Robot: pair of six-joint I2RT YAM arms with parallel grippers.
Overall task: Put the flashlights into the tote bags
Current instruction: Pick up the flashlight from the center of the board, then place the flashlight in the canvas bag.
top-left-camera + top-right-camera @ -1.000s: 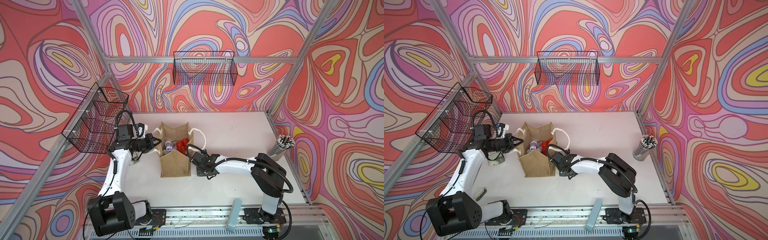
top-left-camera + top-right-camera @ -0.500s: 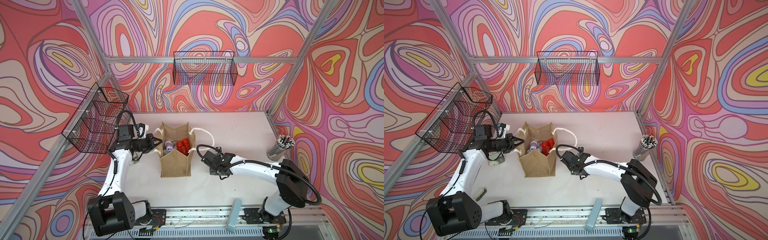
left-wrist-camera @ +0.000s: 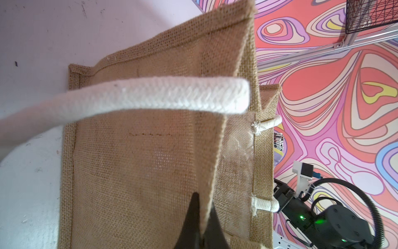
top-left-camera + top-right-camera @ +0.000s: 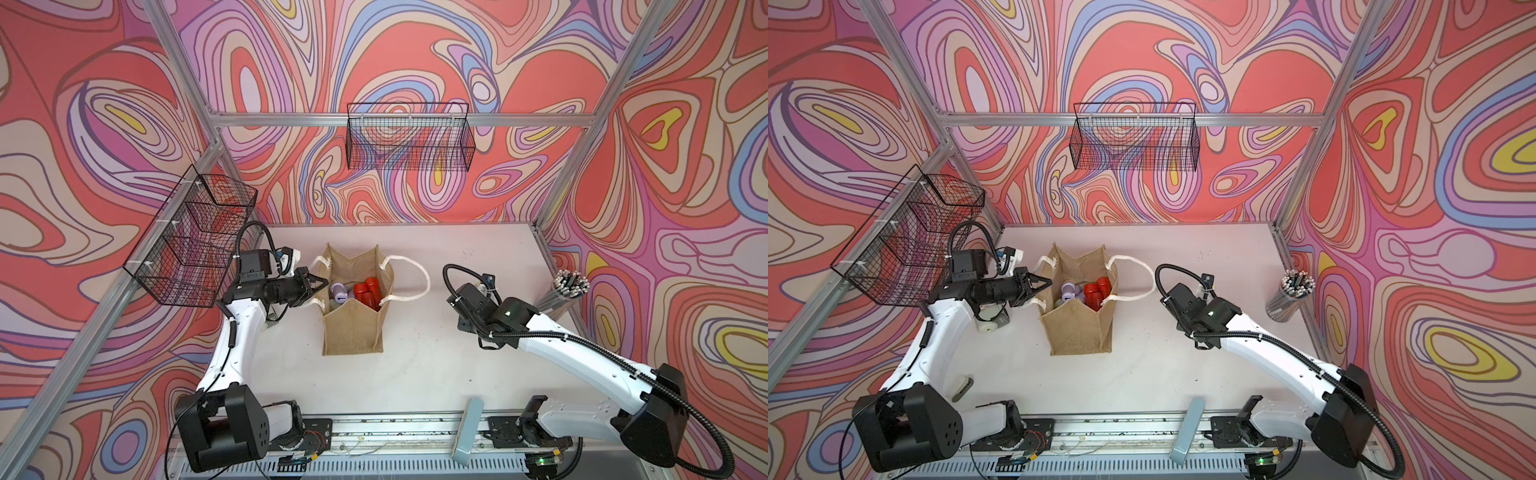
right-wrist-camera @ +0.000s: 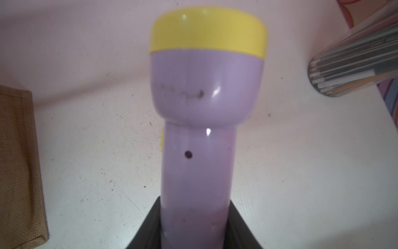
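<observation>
Tabletop (image 4: pixel 415 374) work is judged to be near its end, since no loose flashlight can be made out on the white surface in either top view. The tote bag (image 4: pixel 353 328) is shown upright at centre-left of the frame in both top views, with its mouth spread open and one white rope handle laid out toward the right.

At the left rim of the bag, the left gripper (image 3: pixel 203 207) is seen with its jaws shut on the burlap wall. The bag appears to be held open and steady by that pinch.

To the right of centre, well apart from the bag, the right gripper (image 5: pixel 195 207) is shown with its jaws closed around the barrel of a lilac flashlight (image 5: pixel 204 86). The yellow-ringed head is pointed away from the wrist and carried above the table. This flashlight is hidden beneath the wrist in the top views.

Inside the bag, several red flashlights (image 4: pixel 368 291) and at least one lilac one (image 4: pixel 340 289) are already packed; an exact count cannot be made.

What is left, by this reading, is for the carried flashlight to be brought across to the bag mouth and released inside.
</observation>
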